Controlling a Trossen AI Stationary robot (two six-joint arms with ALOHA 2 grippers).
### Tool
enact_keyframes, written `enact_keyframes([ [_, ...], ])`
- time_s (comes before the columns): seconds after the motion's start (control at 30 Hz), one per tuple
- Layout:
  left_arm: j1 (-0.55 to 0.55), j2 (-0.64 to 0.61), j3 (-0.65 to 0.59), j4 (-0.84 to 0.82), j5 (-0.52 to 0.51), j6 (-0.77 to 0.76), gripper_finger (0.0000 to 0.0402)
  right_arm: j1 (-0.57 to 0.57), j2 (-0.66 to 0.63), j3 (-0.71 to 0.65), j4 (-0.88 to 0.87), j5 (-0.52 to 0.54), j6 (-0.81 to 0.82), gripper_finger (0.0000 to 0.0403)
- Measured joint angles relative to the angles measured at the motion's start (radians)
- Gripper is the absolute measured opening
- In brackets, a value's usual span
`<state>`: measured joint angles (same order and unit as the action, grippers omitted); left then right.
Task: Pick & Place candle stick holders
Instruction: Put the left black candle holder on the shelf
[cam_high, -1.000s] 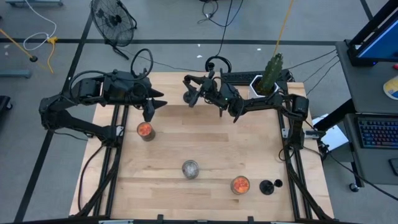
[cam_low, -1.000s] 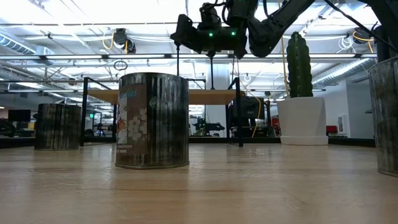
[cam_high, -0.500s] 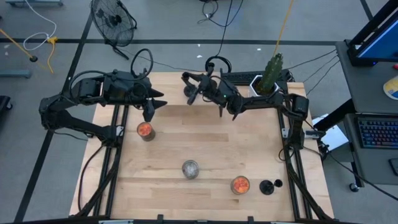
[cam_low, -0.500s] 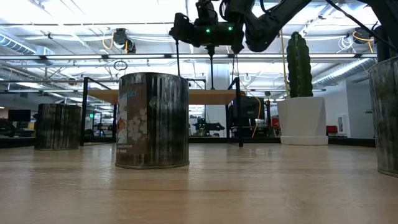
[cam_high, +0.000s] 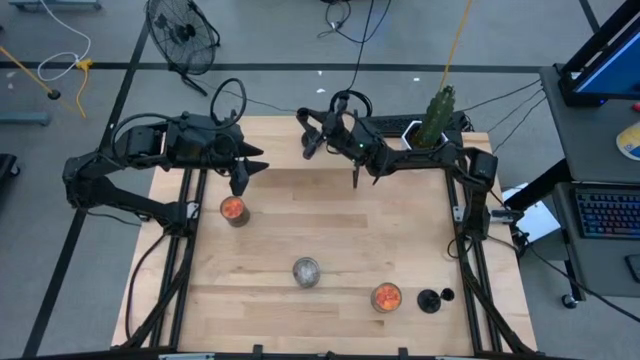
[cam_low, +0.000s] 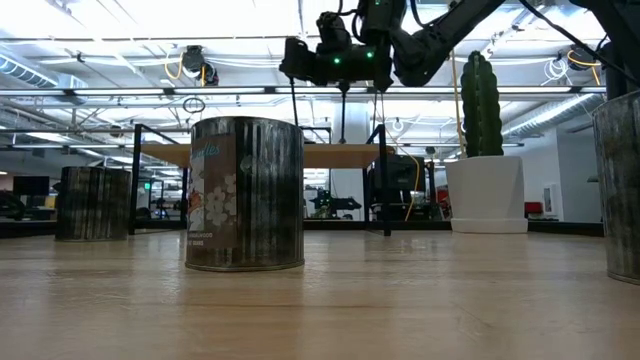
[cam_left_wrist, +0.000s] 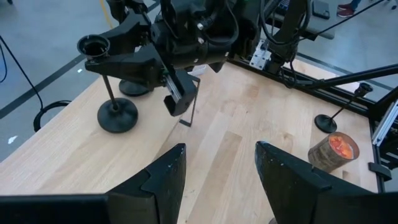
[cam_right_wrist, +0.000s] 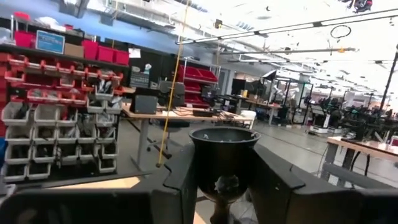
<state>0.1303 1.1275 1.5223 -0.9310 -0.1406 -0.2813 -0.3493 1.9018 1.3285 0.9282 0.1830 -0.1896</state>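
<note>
high view: the left end effector (cam_high: 241, 183) is seen hanging above the desk (cam_high: 330, 250) near its left edge, just behind an orange-filled jar (cam_high: 233, 210). the right end effector (cam_high: 309, 143) is held at the desk's far edge with a candle stick holder (cam_high: 308, 141) between its fingers. a second candle stick holder (cam_high: 434, 298) is seen standing near the front right corner, beside another orange jar (cam_high: 386, 297). a silver can (cam_high: 306, 271) is placed at front centre. a cactus pot (cam_high: 435, 125) is seen at the far right.

low view: the can (cam_low: 245, 194) is shown close to the camera, and the right arm's end effector (cam_low: 338, 62) is held high above the desk with a thin stem hanging beneath it.

left wrist view: the left end effector's fingers (cam_left_wrist: 163, 180) are seen parted with nothing between them. across the desk, the held holder (cam_left_wrist: 107, 87) is gripped at its cup top, its base just above the wood or touching it, which cannot be told. a third holder's base (cam_left_wrist: 134, 88) is seen just behind it.

right wrist view: the cup top (cam_right_wrist: 225, 152) is clamped between the right fingers (cam_right_wrist: 182, 180).
</note>
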Motion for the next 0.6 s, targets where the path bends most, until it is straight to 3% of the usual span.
enact_keyframes([
  [0.47,0.0,0.0,0.0,0.017,0.0,0.018,0.02,0.061,0.0,0.009,0.051,-0.004,-0.039,0.0108],
  [0.6,0.0,0.0,0.0,0.017,0.0,0.014,0.02,0.087,0.001,0.065,0.043,-0.055,-0.095,0.0105],
])
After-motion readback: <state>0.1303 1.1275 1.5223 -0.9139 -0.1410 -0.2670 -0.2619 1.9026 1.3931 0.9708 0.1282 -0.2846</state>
